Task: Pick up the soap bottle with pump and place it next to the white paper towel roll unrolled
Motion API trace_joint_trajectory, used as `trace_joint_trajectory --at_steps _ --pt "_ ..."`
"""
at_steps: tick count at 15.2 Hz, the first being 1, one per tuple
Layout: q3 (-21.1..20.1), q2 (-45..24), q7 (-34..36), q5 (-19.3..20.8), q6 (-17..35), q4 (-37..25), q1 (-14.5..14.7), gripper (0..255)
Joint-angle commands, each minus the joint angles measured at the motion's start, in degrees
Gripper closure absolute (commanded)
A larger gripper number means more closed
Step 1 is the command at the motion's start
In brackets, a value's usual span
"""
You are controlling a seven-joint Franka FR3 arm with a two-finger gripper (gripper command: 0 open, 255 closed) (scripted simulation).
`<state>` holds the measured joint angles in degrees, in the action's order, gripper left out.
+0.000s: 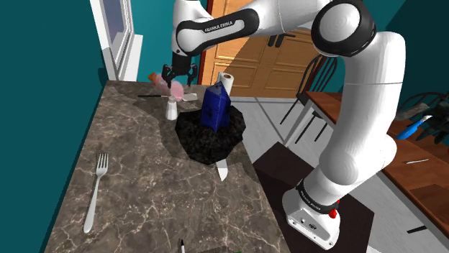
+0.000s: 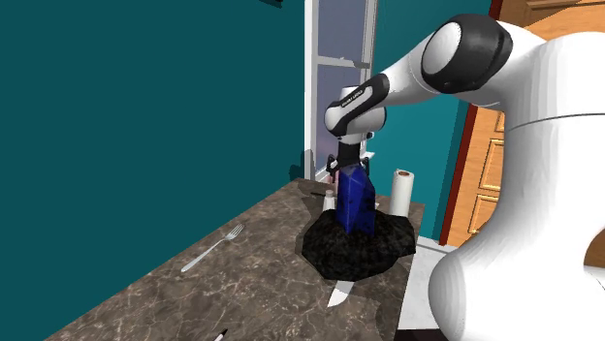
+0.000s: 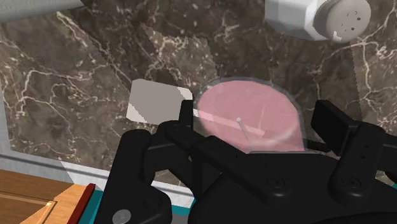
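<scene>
Past the fork (image 1: 96, 188) lying on the marble counter (image 1: 151, 208), the gripper (image 1: 178, 79) is clamped on the pink soap bottle (image 1: 175, 90), which hangs clear of the counter, just above a white shaker (image 1: 171, 110) and apparently at a tilt. To the shoulder view's right, a tall blue carton (image 1: 214, 108) stands on a lumpy black mound (image 1: 194, 140), between the bottle and the white paper towel roll (image 1: 226, 81). A low carry could clip the shaker or carton, a tilted hold might slip, and a hard set-down could topple the roll near the counter's edge.
</scene>
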<state>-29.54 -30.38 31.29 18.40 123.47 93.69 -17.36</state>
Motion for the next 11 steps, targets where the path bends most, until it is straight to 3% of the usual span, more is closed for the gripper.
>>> trace_joint_trajectory --at_steps 1,3,11 --pt "-0.53 1.53 -0.72 -0.91 -2.01 -0.63 -0.52 0" --pt "-1.11 3.12 -1.32 -1.90 -4.58 -1.79 -0.85 0" --pt "-1.10 3.12 -1.32 -1.90 -4.58 -1.79 -0.84 0"
